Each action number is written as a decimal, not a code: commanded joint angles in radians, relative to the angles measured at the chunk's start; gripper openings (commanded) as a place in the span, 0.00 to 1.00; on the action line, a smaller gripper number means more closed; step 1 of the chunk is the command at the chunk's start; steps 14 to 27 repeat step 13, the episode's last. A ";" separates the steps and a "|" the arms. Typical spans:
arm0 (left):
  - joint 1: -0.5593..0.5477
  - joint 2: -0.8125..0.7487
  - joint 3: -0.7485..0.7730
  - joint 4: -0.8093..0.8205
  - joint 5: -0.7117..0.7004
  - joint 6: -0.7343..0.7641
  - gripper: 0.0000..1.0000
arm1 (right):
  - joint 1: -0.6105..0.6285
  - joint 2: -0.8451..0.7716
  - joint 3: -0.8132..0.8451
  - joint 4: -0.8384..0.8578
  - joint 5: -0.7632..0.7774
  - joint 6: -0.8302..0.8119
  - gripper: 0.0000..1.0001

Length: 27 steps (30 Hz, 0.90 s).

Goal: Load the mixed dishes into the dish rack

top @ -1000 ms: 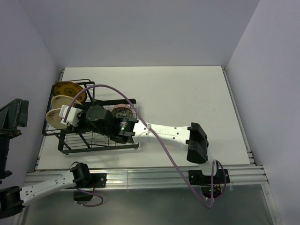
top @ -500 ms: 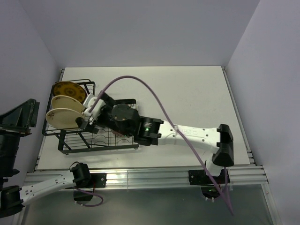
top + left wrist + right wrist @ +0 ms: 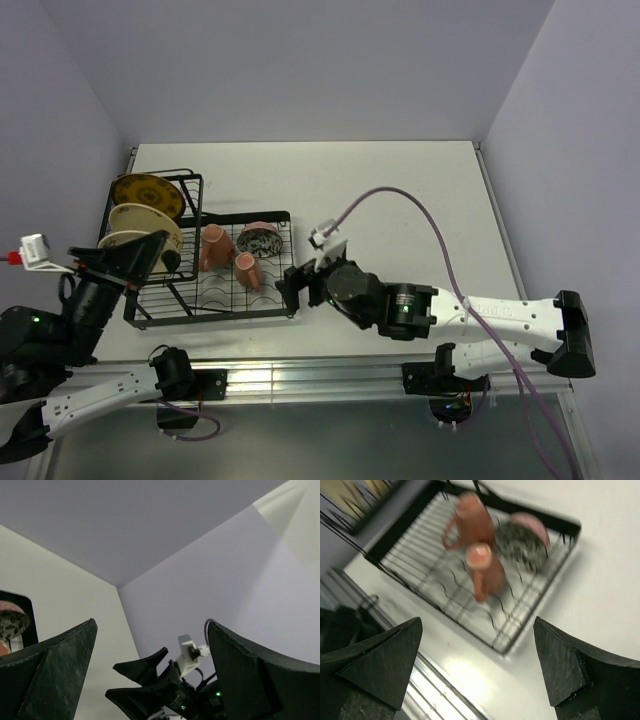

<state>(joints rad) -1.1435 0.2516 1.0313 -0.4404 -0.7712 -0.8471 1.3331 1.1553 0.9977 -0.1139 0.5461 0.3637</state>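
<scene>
The black wire dish rack (image 3: pixel 215 303) stands at the table's left. A mustard-yellow plate (image 3: pixel 143 189) and two cream plates (image 3: pixel 136 219) stand on edge in its slotted end. Two pinkish-orange mugs (image 3: pixel 213 248) (image 3: pixel 247 270) lie on its flat grid beside the small dark patterned bowl (image 3: pixel 261 241). My right gripper (image 3: pixel 300 283) is open and empty, just off the rack's near right corner. Its wrist view shows the mugs (image 3: pixel 470 517) (image 3: pixel 485 567), the bowl (image 3: pixel 522 537) and my right gripper (image 3: pixel 480 675). My left gripper (image 3: pixel 140 262) hangs open and empty, raised over the rack's near left end.
The left wrist view looks across at the right arm's gripper (image 3: pixel 150 680), the walls and an edge of the bowl (image 3: pixel 10 622). An aluminium rail (image 3: pixel 320 375) runs along the table's near edge. A purple cable (image 3: pixel 400 200) loops above the right arm.
My right gripper opened wide and drew back out of the rack to its near right corner, uncovering both mugs. My left arm swung down and in toward the rack's left end.
</scene>
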 commanded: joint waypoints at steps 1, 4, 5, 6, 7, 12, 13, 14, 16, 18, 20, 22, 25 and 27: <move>-0.005 -0.015 -0.051 -0.029 0.107 -0.102 0.99 | 0.008 -0.095 -0.156 -0.062 0.032 0.245 1.00; -0.005 -0.023 -0.095 -0.035 0.168 -0.159 0.99 | 0.008 -0.199 -0.279 -0.058 0.018 0.326 1.00; -0.005 -0.026 -0.118 -0.035 0.185 -0.177 0.99 | 0.008 -0.250 -0.307 -0.055 0.017 0.357 1.00; -0.005 -0.029 -0.129 -0.037 0.199 -0.188 0.99 | 0.008 -0.275 -0.332 -0.056 0.021 0.372 1.00; -0.005 -0.035 -0.138 -0.037 0.231 -0.197 0.99 | 0.009 -0.299 -0.381 -0.055 0.025 0.385 1.00; -0.005 -0.067 -0.207 -0.049 0.322 -0.240 0.99 | 0.009 -0.465 -0.511 -0.014 0.012 0.428 1.00; -0.005 -0.087 -0.218 -0.038 0.340 -0.244 0.99 | 0.008 -0.486 -0.546 0.018 -0.009 0.428 1.00; -0.005 -0.087 -0.218 -0.038 0.340 -0.244 0.99 | 0.008 -0.486 -0.546 0.018 -0.009 0.428 1.00; -0.005 -0.087 -0.218 -0.038 0.340 -0.244 0.99 | 0.008 -0.486 -0.546 0.018 -0.009 0.428 1.00; -0.005 -0.087 -0.218 -0.038 0.340 -0.244 0.99 | 0.008 -0.486 -0.546 0.018 -0.009 0.428 1.00; -0.005 -0.087 -0.218 -0.038 0.340 -0.244 0.99 | 0.008 -0.486 -0.546 0.018 -0.009 0.428 1.00; -0.005 -0.087 -0.218 -0.038 0.340 -0.244 0.99 | 0.008 -0.486 -0.546 0.018 -0.009 0.428 1.00; -0.005 -0.087 -0.218 -0.038 0.340 -0.244 0.99 | 0.008 -0.486 -0.546 0.018 -0.009 0.428 1.00; -0.005 -0.087 -0.218 -0.038 0.340 -0.244 0.99 | 0.008 -0.486 -0.546 0.018 -0.009 0.428 1.00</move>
